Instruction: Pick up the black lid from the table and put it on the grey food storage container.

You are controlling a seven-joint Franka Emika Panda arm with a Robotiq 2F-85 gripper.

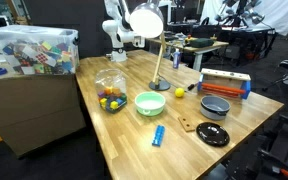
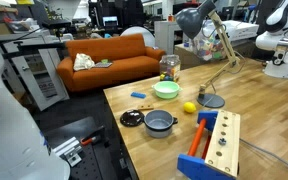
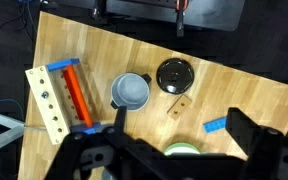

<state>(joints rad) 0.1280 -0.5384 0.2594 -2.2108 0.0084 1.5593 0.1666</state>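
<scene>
Nearest the wooden table [image 1: 134, 150] edge: flat round black plastic lid [image 1: 213, 134], lying flat just beside, not touching, low round grey plastic tub [image 1: 215, 105]. Behind, light green bowl [image 1: 150, 103]. Farthest, above everything: gripper [image 3: 179, 125], jaws spread apart, empty.

Robotics lab/office: robot arm [image 1: 117, 30], wood workbench [image 1: 134, 140], orange sofa [image 2: 109, 55], cluttered desks [image 1: 199, 45] in bkgd.

I see the flat round black plastic lid [image 3: 174, 75] lying flat on the wooden desk [image 3: 244, 95], near 1 edge in an exterior view [image 1: 212, 134]. Just beside it, with a narrow gap of bare wood between them, the low round grey plastic food container [image 3: 131, 92] stands upright and uncovered, nothing visible inside.
</scene>
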